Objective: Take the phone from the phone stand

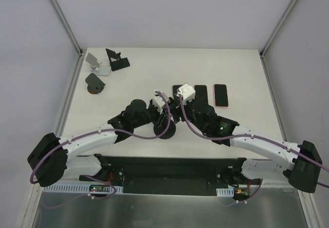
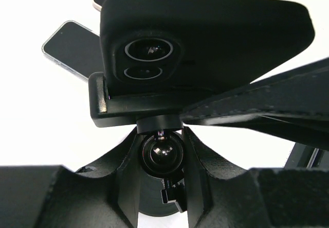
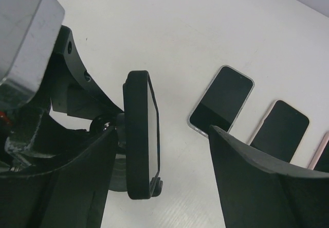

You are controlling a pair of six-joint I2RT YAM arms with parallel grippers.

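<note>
Phone [image 3: 140,151] sits upright in the stand [image 2: 128,102], edge-on between the right gripper's [image 3: 162,134] fingers. Those fingers are spread wide. One finger [image 3: 77,187] is close behind the phone's back, and the other [image 3: 267,187] is well apart from the screen. Left gripper [image 2: 162,133] is low under the cradle, clenched on the stand's ball joint [image 2: 162,153], a finger pressed to each side. Twin lenses [image 2: 150,58] on the phone's back face the left wrist camera, just above those fingers. Beyond the right fingertips, spare phones [image 3: 222,100] lie flat on the table [image 3: 205,27], screens up.
</note>
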